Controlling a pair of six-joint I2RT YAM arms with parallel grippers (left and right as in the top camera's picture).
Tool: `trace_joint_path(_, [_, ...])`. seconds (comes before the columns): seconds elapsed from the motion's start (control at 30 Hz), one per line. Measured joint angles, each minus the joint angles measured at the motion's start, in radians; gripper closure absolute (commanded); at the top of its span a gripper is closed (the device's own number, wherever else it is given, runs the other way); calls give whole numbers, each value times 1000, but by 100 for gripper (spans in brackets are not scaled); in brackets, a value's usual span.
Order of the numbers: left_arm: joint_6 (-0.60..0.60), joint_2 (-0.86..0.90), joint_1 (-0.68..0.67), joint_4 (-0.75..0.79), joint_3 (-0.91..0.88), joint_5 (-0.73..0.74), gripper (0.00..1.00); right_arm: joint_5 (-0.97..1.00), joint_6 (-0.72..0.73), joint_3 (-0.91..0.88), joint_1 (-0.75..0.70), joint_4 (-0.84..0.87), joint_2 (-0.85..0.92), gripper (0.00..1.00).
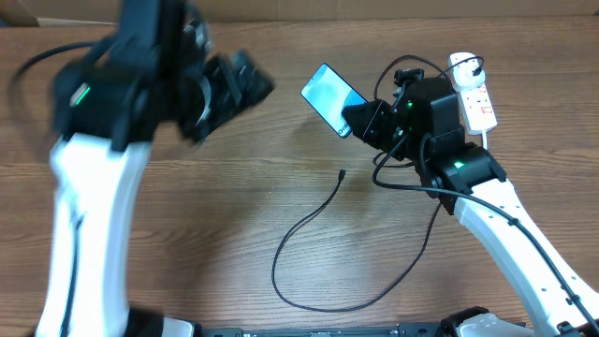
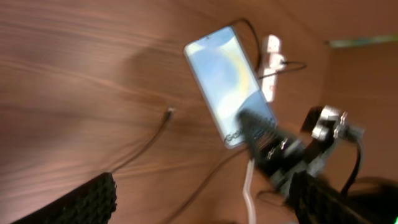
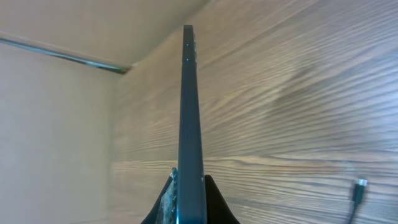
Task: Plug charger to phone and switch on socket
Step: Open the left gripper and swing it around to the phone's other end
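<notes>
Holds the phone (image 1: 332, 98) in the right gripper (image 1: 361, 119), jaws pinched tight on the end that bears the lettering. Shows it screen up and lit pale blue from overhead, edge-on between the fingers (image 3: 163, 200) in the right wrist view, raised well off the table (image 1: 187, 215). Hangs the left gripper (image 1: 245, 82) above the wood to the left of the phone, apart from it, jaws spread wide with nothing between them; blurred from overhead. Has the charger (image 1: 309, 229) lying in a loose loop on the table, its small tip (image 1: 342, 174) just below the phone and clear of it, not plugged in. Sets the socket (image 1: 473, 94) at the far right edge, behind the right arm, with a black lead running into its far end.
</notes>
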Motion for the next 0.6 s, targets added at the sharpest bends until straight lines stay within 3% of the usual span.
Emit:
trace_joint_path(0.1, [25, -101, -16, -146, 10, -115, 15, -65, 41, 0, -14, 48, 0, 96])
trace_joint_path(0.23, [52, -137, -29, -172, -26, -169, 14, -155, 108, 0, -17, 122, 2, 96])
trace_joint_path(0.53, [9, -125, -79, 75, -249, -198, 11, -321, 250, 0, -17, 221, 2, 96])
trace_joint_path(0.6, [-38, -123, -81, 132, -286, -199, 0, -333, 281, 0, -17, 224, 2, 96])
